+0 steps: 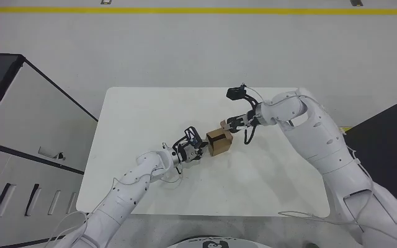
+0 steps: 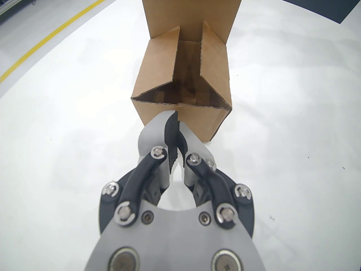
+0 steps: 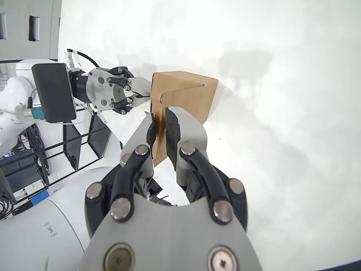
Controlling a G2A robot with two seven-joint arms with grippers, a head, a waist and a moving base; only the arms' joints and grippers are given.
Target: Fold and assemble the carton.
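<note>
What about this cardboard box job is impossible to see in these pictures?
- Left wrist view: the tall flap of the carton is cut off by the picture's edge, and its inside floor is lost in shadow.
- Left wrist view: the left end effector hides with its own tips whether they touch the carton wall.
- Right wrist view: the right end effector covers the stretch of carton it is closing on.
</note>
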